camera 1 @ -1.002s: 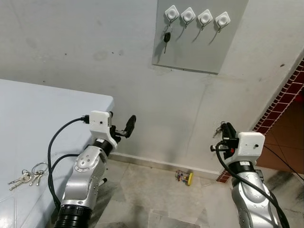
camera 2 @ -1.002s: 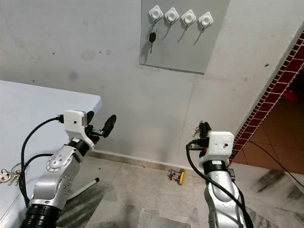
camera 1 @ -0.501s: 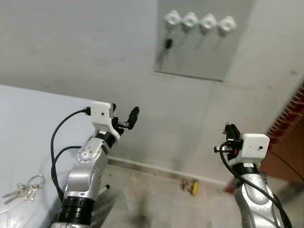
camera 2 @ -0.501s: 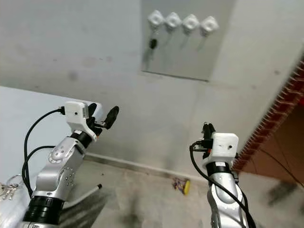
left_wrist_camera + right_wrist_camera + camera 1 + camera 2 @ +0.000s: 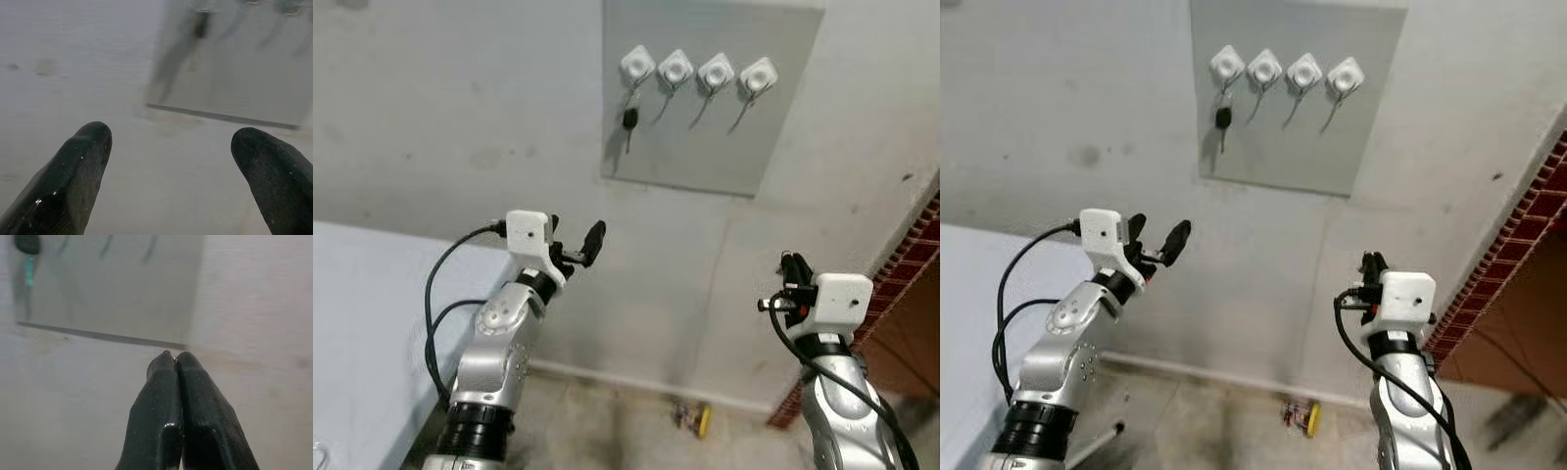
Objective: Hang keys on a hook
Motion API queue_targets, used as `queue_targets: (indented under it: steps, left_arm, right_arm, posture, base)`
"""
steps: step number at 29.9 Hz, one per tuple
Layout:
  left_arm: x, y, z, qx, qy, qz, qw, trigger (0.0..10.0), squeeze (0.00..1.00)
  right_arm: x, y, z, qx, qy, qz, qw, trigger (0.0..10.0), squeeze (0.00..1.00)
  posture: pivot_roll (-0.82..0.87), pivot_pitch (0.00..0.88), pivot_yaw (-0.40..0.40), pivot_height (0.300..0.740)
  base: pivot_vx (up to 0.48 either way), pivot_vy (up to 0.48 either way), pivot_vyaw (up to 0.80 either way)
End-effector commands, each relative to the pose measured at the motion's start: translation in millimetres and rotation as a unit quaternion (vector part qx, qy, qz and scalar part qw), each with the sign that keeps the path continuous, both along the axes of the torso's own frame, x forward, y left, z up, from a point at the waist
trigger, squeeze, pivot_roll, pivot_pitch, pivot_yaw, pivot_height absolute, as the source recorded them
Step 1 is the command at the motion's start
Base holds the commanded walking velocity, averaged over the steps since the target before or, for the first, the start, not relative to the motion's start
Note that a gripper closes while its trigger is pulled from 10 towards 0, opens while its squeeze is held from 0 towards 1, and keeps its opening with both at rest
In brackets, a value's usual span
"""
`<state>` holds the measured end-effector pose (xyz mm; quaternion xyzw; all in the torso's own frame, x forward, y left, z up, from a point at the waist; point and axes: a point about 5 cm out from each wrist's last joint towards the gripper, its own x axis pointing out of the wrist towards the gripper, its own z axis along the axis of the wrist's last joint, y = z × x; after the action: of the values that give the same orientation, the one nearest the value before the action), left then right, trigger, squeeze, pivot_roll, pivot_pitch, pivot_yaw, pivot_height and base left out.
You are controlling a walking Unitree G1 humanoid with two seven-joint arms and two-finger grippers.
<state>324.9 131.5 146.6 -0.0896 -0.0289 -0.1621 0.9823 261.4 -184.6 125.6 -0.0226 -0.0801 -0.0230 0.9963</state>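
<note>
A grey panel [image 5: 705, 147] on the wall carries a row of white hooks [image 5: 674, 69]. A black key [image 5: 629, 119] hangs from the leftmost hook [image 5: 637, 66]; the other hooks are bare. My left gripper [image 5: 576, 238] is raised below and left of the panel, open, with nothing between its fingers [image 5: 88, 147]. My right gripper [image 5: 789, 261] is held up lower right of the panel, away from the wall. Its fingers [image 5: 166, 382] are pressed shut, and a bit of a metal key shows between them.
A pale blue table [image 5: 362, 323] stands at the left against the wall. A small gadget with a yellow wheel [image 5: 693, 419] lies on the floor by the skirting. A red tiled wall edge [image 5: 913, 259] is at the right.
The camera has tilted up: the panel sits lower in the picture, and the key bunch on the table has dropped out of frame. Both grippers keep their states.
</note>
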Motion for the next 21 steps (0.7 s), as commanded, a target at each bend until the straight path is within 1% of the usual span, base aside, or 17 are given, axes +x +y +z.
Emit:
queue_targets:
  steps: [1, 13, 16, 19, 20, 21]
  left_arm:
    - [1.6, 3.7, 2.8, 0.001, -0.003, 0.005, 1.0, 10.0, 0.0]
    - [2.2, 2.0, 2.9, 0.002, -0.003, 0.01, 1.0, 10.0, 0.0]
    - [2.1, 1.3, 5.0, 0.009, -0.018, 0.022, 1.0, 10.0, 0.0]
    - [2.1, -2.5, 9.6, 0.019, -0.033, 0.014, 0.999, 10.0, 0.0]
    - [2.0, -5.0, 14.2, 0.025, -0.046, 0.008, 0.999, 10.0, 0.0]
    - [2.0, -5.0, 14.2, 0.025, -0.046, 0.008, 0.999, 10.0, 0.0]
  right_arm:
    - [2.5, 4.1, 7.1, 0.001, -0.014, 0.007, 1.0, 10.0, 0.0]
    - [2.9, 4.0, 7.9, -0.001, -0.014, 0.009, 1.0, 10.0, 0.0]
    - [3.1, 3.9, 7.7, -0.002, -0.014, 0.01, 1.0, 10.0, 0.0]
    - [4.2, 4.1, 8.2, -0.006, -0.013, 0.016, 1.0, 10.0, 0.0]
    - [5.4, 5.1, 9.3, -0.012, -0.014, 0.025, 1.0, 10.0, 0.0]
    - [5.4, 5.1, 9.3, -0.012, -0.014, 0.025, 1.0, 10.0, 0.0]
  posture:
    - [-0.02, 0.0, -0.034, 0.74]
    - [-0.02, 0.0, -0.039, 0.74]
    - [-0.02, 0.0, -0.039, 0.74]
    - [-0.01, 0.0, -0.041, 0.74]
    - [-0.01, 0.0, -0.041, 0.74]
    - [-0.01, 0.0, -0.041, 0.74]
  base:
    - [0.442, 0.0, 0.0]
    - [0.432, 0.0, 0.0]
    - [0.0, 0.0, 0.0]
    - [0.0, 0.0, 0.0]
    - [0.0, 0.0, 0.0]
    - [0.0, 0.0, 0.0]
